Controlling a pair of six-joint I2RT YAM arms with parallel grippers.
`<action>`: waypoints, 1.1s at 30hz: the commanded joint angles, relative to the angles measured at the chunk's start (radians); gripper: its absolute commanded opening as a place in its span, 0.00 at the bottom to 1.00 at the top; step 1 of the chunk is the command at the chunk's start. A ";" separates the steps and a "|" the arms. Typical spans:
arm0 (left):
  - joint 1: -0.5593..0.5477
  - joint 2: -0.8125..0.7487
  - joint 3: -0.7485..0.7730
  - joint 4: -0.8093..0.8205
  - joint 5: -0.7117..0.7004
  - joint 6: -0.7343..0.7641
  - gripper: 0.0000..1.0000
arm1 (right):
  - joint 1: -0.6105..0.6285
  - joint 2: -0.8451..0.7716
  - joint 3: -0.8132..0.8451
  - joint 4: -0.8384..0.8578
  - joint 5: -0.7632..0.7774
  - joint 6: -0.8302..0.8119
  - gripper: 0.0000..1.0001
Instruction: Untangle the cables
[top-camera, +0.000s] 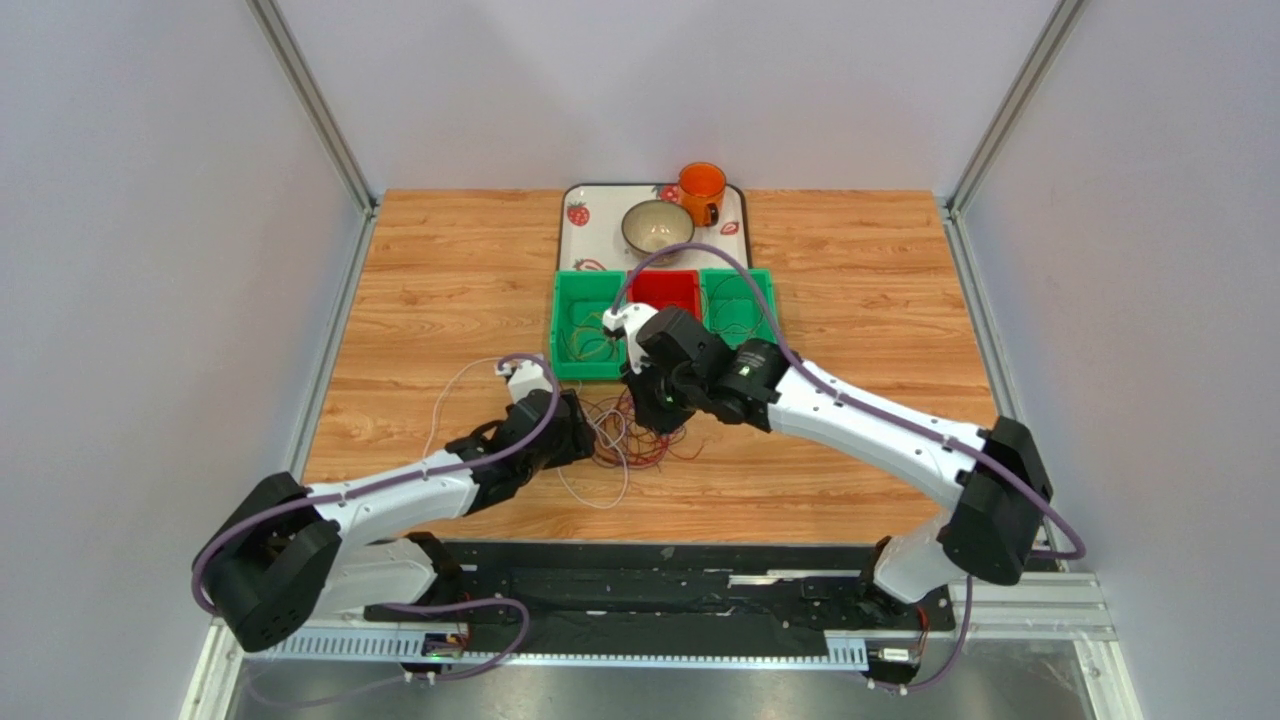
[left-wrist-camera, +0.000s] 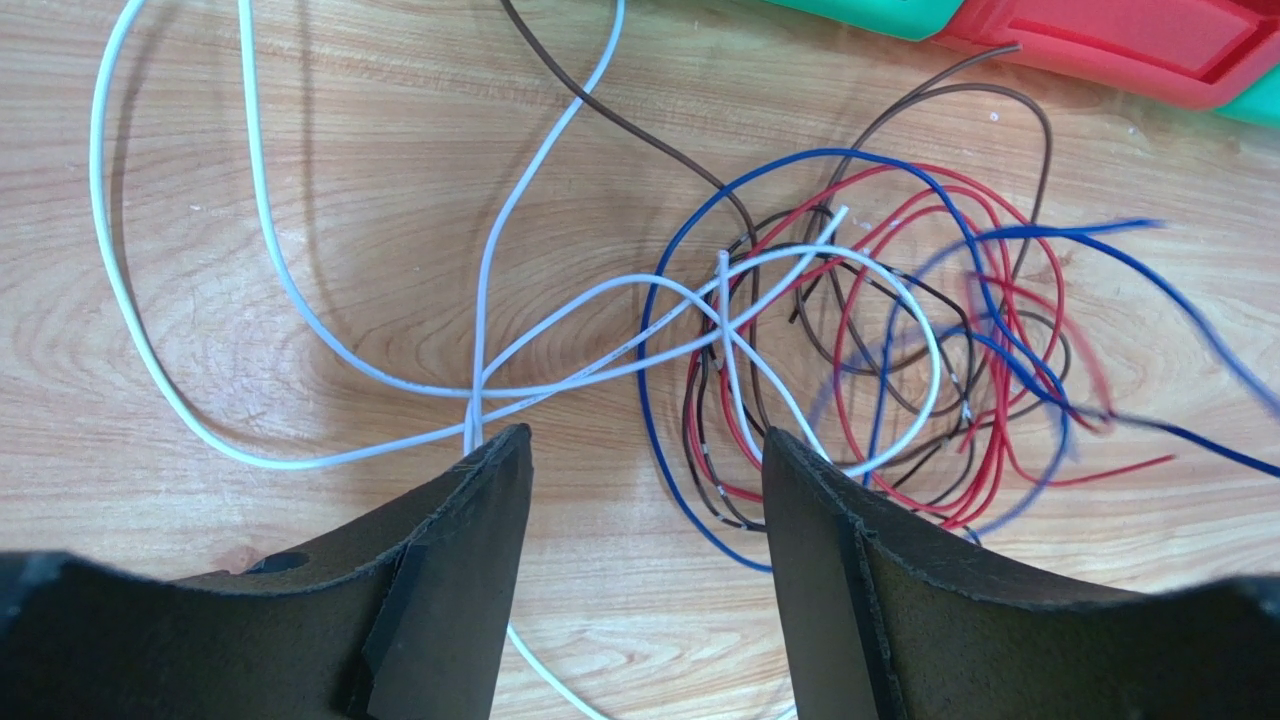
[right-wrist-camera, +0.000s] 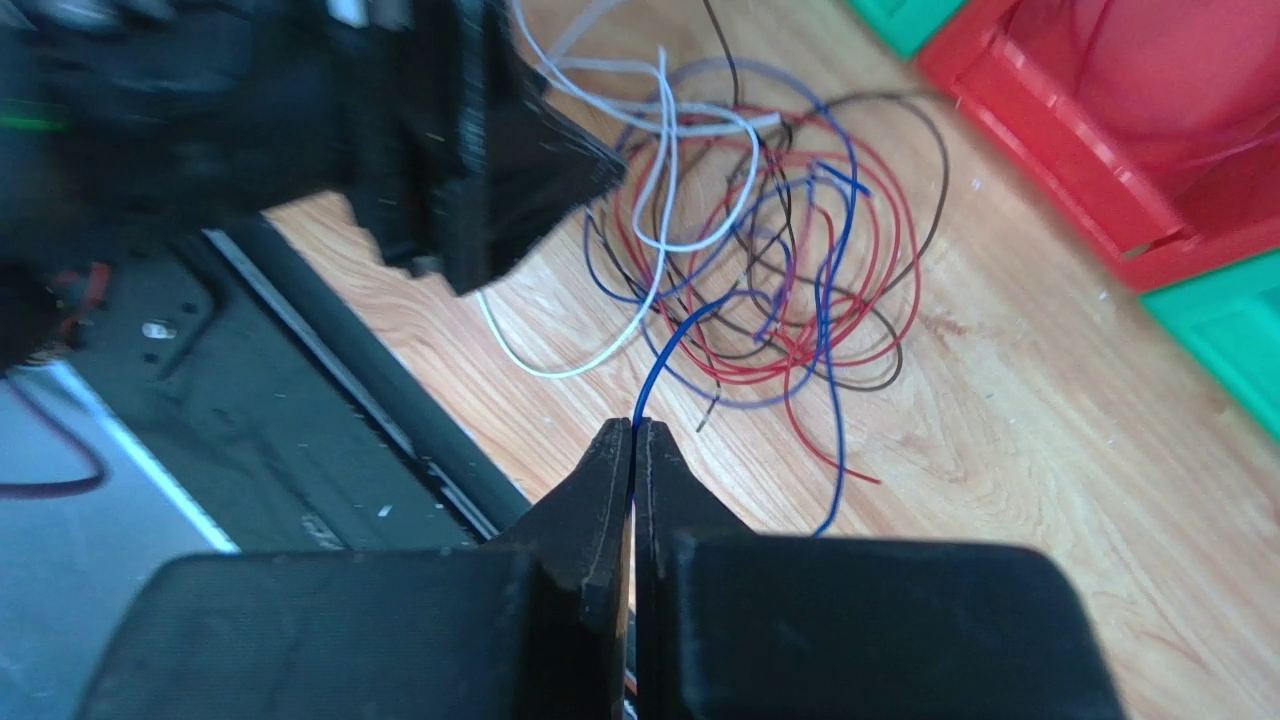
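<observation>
Right gripper (right-wrist-camera: 633, 438) pinched shut on blue wire (right-wrist-camera: 649, 378) end. Left gripper (left-wrist-camera: 646, 458) wide, empty, over cable tangle (left-wrist-camera: 887, 345) on table (top-camera: 842, 300) near green bin (top-camera: 589, 323). Step: extracting 1 strand. Next: slow pull, left pins pile.

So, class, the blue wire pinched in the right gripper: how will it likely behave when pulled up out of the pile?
Probably floppy: the blue wire curves loosely away from the right gripper. Likely very light, being string-thin. It may drag neighbours along, since it loops through the tangle of wires.
</observation>
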 joint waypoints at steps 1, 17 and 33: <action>0.003 0.026 0.053 0.002 0.008 0.008 0.66 | 0.003 -0.088 0.088 -0.063 -0.004 -0.008 0.00; 0.003 0.055 0.072 0.004 0.017 0.012 0.64 | 0.003 -0.287 0.362 0.077 0.084 -0.018 0.00; 0.001 0.070 0.081 0.002 0.022 0.020 0.63 | 0.003 -0.315 0.684 0.274 0.249 -0.193 0.00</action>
